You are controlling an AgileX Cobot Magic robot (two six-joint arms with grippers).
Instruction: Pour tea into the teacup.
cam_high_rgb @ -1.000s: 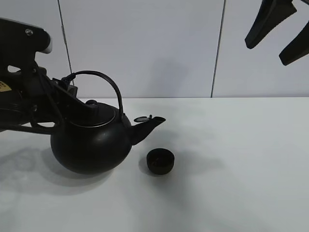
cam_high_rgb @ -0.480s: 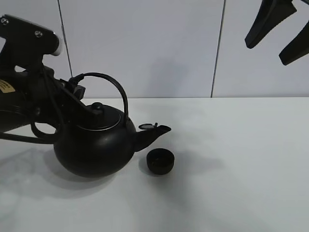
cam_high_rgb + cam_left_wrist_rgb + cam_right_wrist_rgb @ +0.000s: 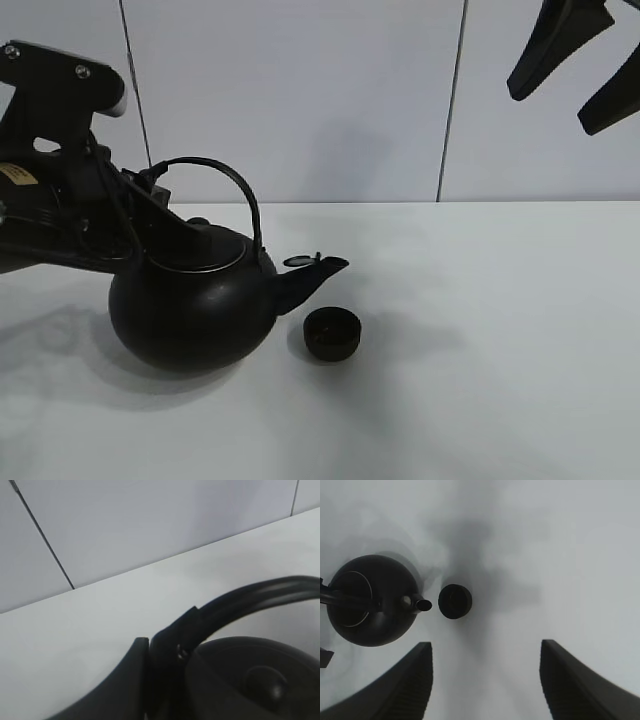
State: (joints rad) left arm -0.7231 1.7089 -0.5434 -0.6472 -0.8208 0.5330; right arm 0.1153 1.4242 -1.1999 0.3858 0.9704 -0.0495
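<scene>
Held the kettle [image 3: 190,310] by its handle [image 3: 237,187] in the clenched left gripper [image 3: 150,188], spout [image 3: 310,277] beside, not over, the teacup [image 3: 331,333] — judged pouring not yet begun; had the right gripper [image 3: 485,644] spread open, aloft

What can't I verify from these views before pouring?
- Tea in the teacup: the inside reads plain black, too small and dark in the exterior high and right wrist views.
- Tea level in the kettle: the lid covers it.
- Hold of the left gripper on the handle: black on black, cut off by the left wrist view's edge; behind the left arm in exterior high.
</scene>
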